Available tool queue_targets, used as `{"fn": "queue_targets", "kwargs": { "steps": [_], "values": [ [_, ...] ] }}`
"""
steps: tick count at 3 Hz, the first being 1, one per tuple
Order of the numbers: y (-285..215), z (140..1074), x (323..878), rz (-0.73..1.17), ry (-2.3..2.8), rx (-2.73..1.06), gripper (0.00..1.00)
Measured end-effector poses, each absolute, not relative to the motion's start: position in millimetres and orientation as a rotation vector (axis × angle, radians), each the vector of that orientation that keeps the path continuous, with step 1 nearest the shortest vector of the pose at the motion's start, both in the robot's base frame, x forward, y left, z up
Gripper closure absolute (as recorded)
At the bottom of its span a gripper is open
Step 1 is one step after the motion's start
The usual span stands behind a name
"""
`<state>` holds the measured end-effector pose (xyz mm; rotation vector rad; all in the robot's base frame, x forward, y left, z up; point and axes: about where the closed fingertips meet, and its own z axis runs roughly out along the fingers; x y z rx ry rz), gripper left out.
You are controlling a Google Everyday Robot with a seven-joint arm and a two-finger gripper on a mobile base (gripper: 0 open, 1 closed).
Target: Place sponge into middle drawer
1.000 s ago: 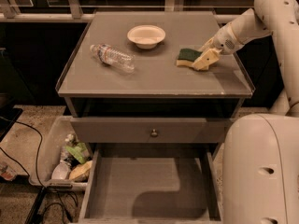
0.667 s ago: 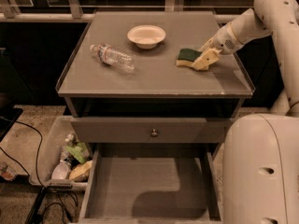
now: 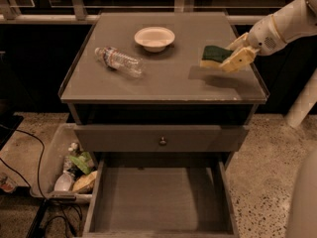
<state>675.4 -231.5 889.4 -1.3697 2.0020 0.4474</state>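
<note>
sponge (image 3: pixel 214 56) pinched at its right end by the gripper (image 3: pixel 229 58), over the right side of the tabletop (image 3: pixel 163 81), near the right rim. appears to hang clear of the surface, with a soft shadow on the top just below and to the left. dark green scouring face up, pale yellow foam beneath, slab slightly tilted. sticks out leftward from the fingers (image 3: pixel 241 56).

gripper closed on the sponge, pale yellowish fingers narrowed to the thickness of the slab. reaches in from the right on a smooth white arm (image 3: pixel 285 24), rounded and slightly glossy.

middle drawer (image 3: pixel 158 198) pulled out, well below and to the left of the sponge — wide shallow grey box, low side walls, plain flat floor. just above it, a closed grey drawer front (image 3: pixel 124 139) with a small round knob (image 3: pixel 162 141).

also on the tabletop: shallow round white bowl (image 3: pixel 154 37) toward the back centre; clear plastic bottle (image 3: pixel 119 61) lying on its side left of centre, crinkled and see-through. both well apart from the sponge. tabletop matte grey and flat, with a thin raised rim.

left of the cabinet, a pale bin (image 3: pixel 47 162) of mixed litter — set on a speckled floor (image 3: pixel 270 162).
</note>
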Motion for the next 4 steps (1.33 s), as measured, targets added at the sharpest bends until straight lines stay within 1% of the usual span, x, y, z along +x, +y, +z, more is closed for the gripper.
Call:
{"fn": "queue_targets", "kwargs": {
  "steps": [2, 3, 4],
  "values": [
    [-229.4, 949.3, 576.2, 0.34, 1.912, -1.332, 1.0],
    [-219.5, 947.4, 526.5, 0.333, 1.912, -1.286, 1.0],
    [-218.0, 911.9, 508.2, 0.38, 1.973, -1.291, 1.0]
  ]
}}
